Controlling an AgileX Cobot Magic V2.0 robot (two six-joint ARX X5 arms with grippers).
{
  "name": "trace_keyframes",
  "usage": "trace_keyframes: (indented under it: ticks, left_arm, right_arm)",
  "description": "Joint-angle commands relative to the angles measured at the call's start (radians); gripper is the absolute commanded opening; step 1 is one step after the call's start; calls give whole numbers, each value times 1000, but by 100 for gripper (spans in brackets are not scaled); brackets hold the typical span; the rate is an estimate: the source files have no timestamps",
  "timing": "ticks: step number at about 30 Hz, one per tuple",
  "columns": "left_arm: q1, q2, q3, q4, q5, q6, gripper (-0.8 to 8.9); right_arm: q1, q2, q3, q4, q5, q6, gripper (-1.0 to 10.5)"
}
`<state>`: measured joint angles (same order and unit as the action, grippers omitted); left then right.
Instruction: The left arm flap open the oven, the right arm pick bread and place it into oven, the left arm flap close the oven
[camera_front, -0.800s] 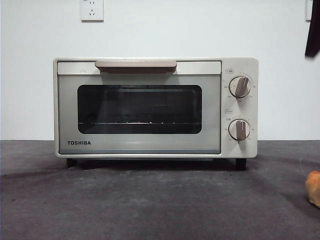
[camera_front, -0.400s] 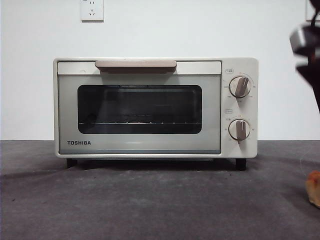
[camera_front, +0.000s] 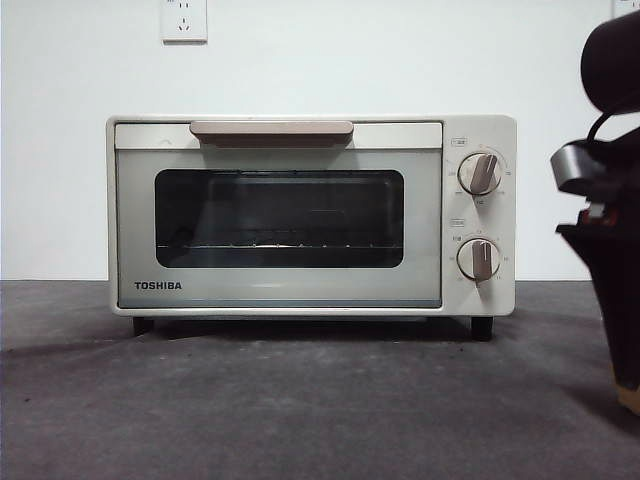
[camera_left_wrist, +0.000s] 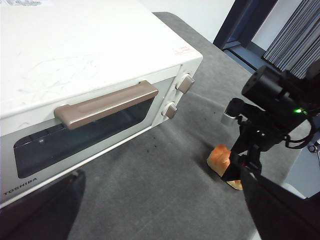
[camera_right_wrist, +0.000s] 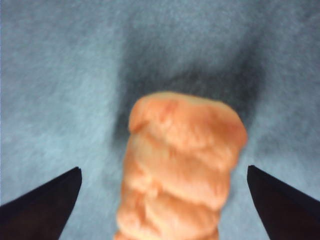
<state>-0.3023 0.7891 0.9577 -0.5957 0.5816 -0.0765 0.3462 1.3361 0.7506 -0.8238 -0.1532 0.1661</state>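
Right wrist view: right gripper (camera_right_wrist: 162, 200) open astride seemingly untouched bread (camera_right_wrist: 180, 165).

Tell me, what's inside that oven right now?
Through the dark window of the shut oven only a bare wire rack shows. The corners beyond the glass are hidden. The bread lies outside on the table, between the right hand's open jaws.

The oven (camera_front: 311, 216) stands on the dark table (camera_front: 300, 410) with its door shut. Its beige handle (camera_front: 271, 131) runs along the top of the door, above the dark window (camera_front: 279, 218); the wire rack (camera_front: 265, 245) shows through the glass. Two knobs (camera_front: 480, 173) sit one above the other, right of the window. A wall socket (camera_front: 184, 19) lies above the oven. Right of the oven, the right arm (camera_front: 607, 200) hangs down dark, reaching to a sliver of the bread (camera_front: 630, 397) on the table.
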Motion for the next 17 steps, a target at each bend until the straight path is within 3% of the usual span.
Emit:
trace_keyframes:
  ticks: [1,10,17]
  left_arm:
    - [-4,6,19,8,2,9,499]
    - [-4,6,19,6,2,9,499]
    - [-8,6,19,3,-1,8,499]
  right_arm:
    - [4,47,5,14,5,8,463]
    - [4,95,6,28,5,3,173]
    - [4,34,54,-32,-7,6,135]
